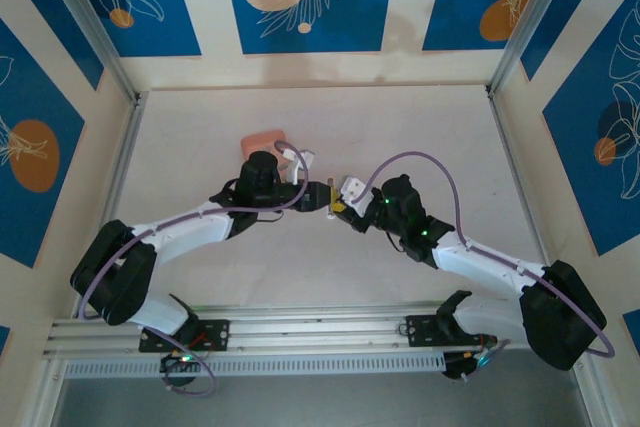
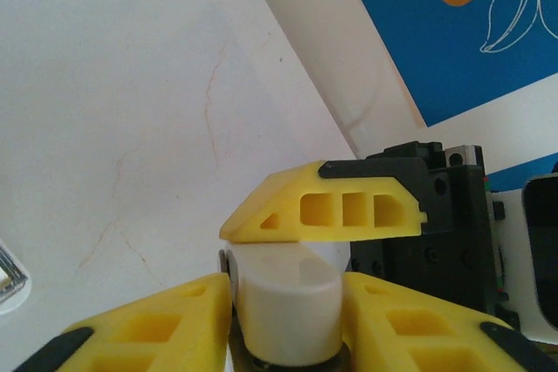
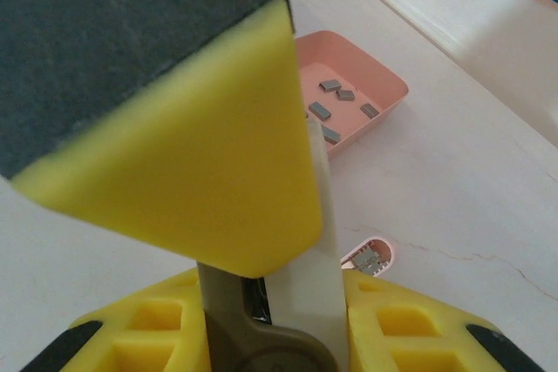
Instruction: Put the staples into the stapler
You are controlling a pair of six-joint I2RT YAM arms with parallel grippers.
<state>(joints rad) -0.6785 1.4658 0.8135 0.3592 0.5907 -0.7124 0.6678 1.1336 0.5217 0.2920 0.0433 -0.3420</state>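
Observation:
A small white and grey-brown object (image 3: 301,294) hangs above the table between both grippers. My right gripper (image 3: 279,307) is shut on it, at table centre (image 1: 346,209). My left gripper (image 2: 288,294) faces the right one (image 1: 322,197) and is closing on the object's rounded white end (image 2: 288,302). The pink-and-white stapler (image 3: 370,257) lies on the table beyond them (image 1: 298,159), its metal channel showing. Several grey staples (image 3: 330,111) lie in the salmon-pink tray (image 3: 392,84), which sits just behind the left arm (image 1: 262,142).
A yellow finger (image 2: 349,211) of the right gripper crosses above the white end in the left wrist view. A yellow fingertip (image 3: 192,154) of the left gripper blocks much of the right wrist view. Blue-panelled walls ring the table; an aluminium rail (image 1: 300,332) runs along the near edge.

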